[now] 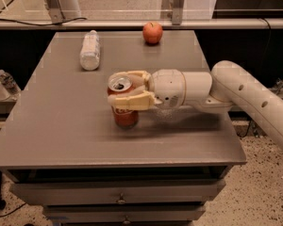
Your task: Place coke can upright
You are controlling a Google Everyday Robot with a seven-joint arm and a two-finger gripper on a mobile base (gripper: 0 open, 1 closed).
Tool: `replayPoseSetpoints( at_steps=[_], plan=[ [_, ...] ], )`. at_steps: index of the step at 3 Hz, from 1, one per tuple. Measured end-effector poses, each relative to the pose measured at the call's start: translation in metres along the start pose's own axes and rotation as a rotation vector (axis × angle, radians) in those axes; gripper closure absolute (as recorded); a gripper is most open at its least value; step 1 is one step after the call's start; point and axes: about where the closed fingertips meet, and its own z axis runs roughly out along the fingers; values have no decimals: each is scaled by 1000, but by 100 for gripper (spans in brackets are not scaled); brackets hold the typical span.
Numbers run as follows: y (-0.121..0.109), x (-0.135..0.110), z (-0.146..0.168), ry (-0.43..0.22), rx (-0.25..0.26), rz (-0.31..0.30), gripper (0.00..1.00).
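Observation:
The red coke can (pixel 125 114) stands upright near the middle of the grey table (pixel 61 126), its silver top with pull tab facing up. My gripper (pixel 121 88) reaches in from the right on the white arm, and its cream fingers (pixel 132 100) wrap around the can's upper part from both sides. The can's base appears to rest on the table surface.
A clear plastic bottle (pixel 90 50) lies on its side at the back left of the table. A red apple (pixel 152 32) sits at the back centre. Drawers are below the table front. More bottles (pixel 2 84) stand off the table's left side.

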Motion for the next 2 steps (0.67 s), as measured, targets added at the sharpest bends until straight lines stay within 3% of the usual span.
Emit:
replayPoseSetpoints(
  at_steps=[1,2],
  plan=[
    [0,1,4,5,-6,2,11],
    [1,1,4,15,-10,3,0]
  ],
)
